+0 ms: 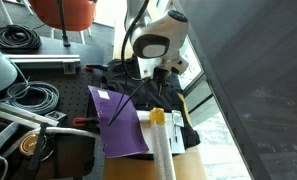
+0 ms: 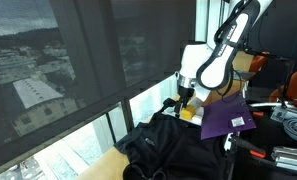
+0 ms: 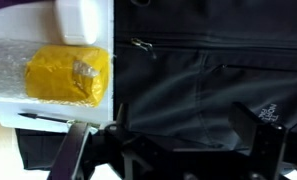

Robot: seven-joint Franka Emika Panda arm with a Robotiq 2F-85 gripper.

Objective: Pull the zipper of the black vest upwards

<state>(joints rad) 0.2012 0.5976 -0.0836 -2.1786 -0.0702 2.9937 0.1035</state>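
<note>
The two-fingered dark metal gripper (image 3: 168, 135) hangs with its fingers (image 3: 73, 158) spread wide apart and nothing between them; in the wrist view they come in from the bottom edge, over cloth. Right beneath them lies the large black vest (image 3: 218, 90) of soft, matt fabric, creased into shallow folds, with a small pale emblem near the far finger. The zipper (image 3: 223, 42) shows as a thin dark seam across the upper part of that view, beyond the fingertips and apart from them. Its small metallic pull (image 3: 140, 46) sits at the seam's end, near the vest's edge. Whether the gripper touches the cloth I cannot tell.

In an exterior view the gripper (image 2: 184, 103) points down over the far edge of the rumpled vest (image 2: 173, 150), which spreads across the table's near end. Beside the vest, in the wrist view, the crinkled bright yellow taped end of a bubble-wrapped tube rests on a white sheet. A flat purple sheet (image 2: 228, 115) lies just past the vest, and in an exterior view the same sheet (image 1: 118, 120) sits below the gripper (image 1: 166, 72), with coiled black cables (image 1: 18, 40) well apart
</note>
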